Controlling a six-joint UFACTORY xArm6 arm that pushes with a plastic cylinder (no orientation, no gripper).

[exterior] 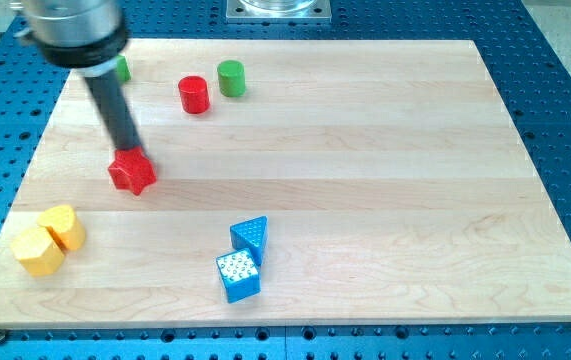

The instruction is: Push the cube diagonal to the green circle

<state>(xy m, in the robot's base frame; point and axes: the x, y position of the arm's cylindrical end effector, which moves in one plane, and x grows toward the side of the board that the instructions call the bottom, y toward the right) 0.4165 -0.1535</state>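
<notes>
The blue cube (238, 277) lies near the view's bottom centre, touching a blue triangle (250, 237) just above it. The green circle (230, 78) stands near the view's top, left of centre, with a red circle (194, 94) close on its left. My tip (128, 150) is at the view's left, touching the top edge of a red star (133, 172). The tip is far from both the blue cube and the green circle.
Two yellow blocks (50, 240) sit together at the view's lower left. Another green block (122, 68) is partly hidden behind the rod at the top left. The wooden board (385, 180) rests on a blue perforated table.
</notes>
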